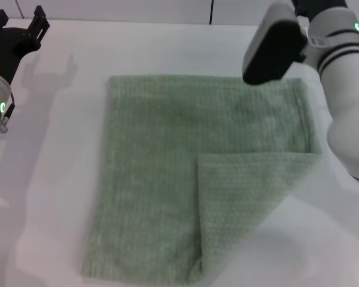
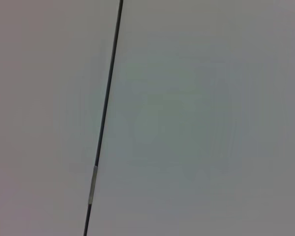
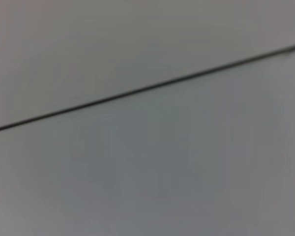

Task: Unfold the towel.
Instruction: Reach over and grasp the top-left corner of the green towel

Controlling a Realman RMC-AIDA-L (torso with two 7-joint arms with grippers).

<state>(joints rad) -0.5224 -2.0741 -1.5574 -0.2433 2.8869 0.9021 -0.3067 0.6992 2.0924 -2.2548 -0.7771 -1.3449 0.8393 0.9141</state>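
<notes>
We see the towel (image 1: 167, 173) as matt, pale sage-green terry cloth, fuzzy with a fine ribbed nap, and its folded-over near right corner shows the same rough pile. It lies on a table (image 1: 54, 179) that reads as smooth, white and low in sheen; left of the towel, the left gripper (image 1: 21, 33) looks like matt black plastic. At the towel's far right corner, the right arm (image 1: 347, 107) has glossy white plastic shells with a dark, smooth pad-like part (image 1: 272, 54).
</notes>
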